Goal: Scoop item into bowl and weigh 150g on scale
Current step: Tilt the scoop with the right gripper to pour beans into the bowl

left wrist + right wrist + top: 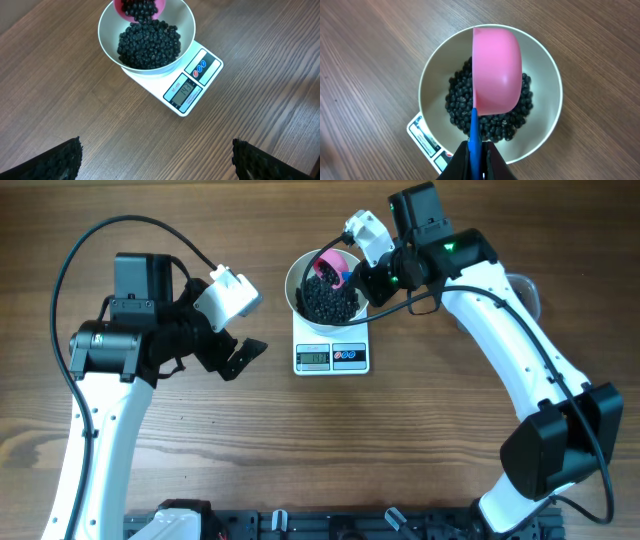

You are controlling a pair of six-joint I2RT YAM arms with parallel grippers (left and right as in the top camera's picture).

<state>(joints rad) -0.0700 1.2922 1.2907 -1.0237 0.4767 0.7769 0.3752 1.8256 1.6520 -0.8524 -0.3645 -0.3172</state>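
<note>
Right wrist view: the right gripper (476, 159) is squeezed tight on the pink scoop (497, 70), tipped over the bowl (432, 75). The beans (457, 105) sit in the bowl, on the scale (331, 357) near the table's (450, 480) middle. Best to tip slowly, a few beans at a time, and watch the display (184, 91). The left gripper (238, 360) hangs empty, jaws wide apart.

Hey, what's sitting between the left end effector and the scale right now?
Nothing: only bare wooden table lies between the open left end effector and the scale, clearest in the left wrist view.
</note>
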